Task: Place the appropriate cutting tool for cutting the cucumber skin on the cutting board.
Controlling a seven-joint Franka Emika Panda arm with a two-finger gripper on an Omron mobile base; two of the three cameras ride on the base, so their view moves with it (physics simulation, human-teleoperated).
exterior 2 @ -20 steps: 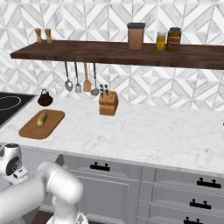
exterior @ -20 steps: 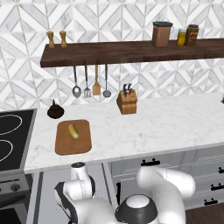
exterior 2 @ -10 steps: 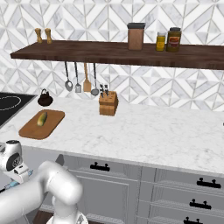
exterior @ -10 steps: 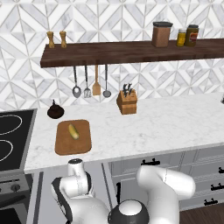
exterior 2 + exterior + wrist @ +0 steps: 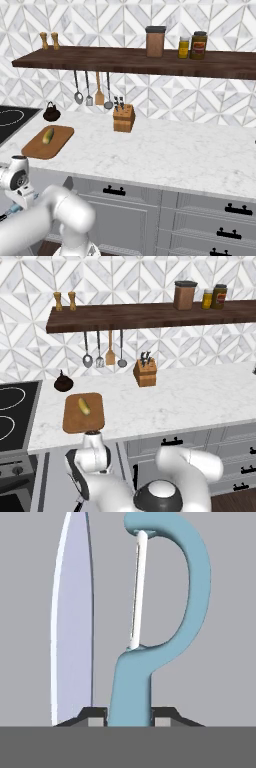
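Observation:
In the hand view, the light-blue peeler (image 5: 131,682) stands straight up between my gripper (image 5: 129,716), and both dark fingertips (image 5: 93,715) press against its handle. Its white blade runs along the inside of the curved head. A long silver knife blade (image 5: 72,622) lies just to its left over a plain grey surface. The brown cutting board (image 5: 75,420) (image 5: 40,148) rests on the marble counter near the stove, and the small yellow-green cucumber (image 5: 84,406) (image 5: 48,135) lies on it. My arm's wrist (image 5: 95,448) hangs below the counter's front edge, right under the board.
A wooden knife block (image 5: 145,375) (image 5: 123,118) stands mid-counter. A dark kettle (image 5: 63,382) sits behind the board, beside the black stove (image 5: 12,411). Utensils (image 5: 103,353) hang under a dark shelf (image 5: 150,315) carrying jars. Grey drawers (image 5: 200,220) line the counter front.
My wrist has risen a little toward the counter's edge under the cutting board. Nothing on the counter has moved.

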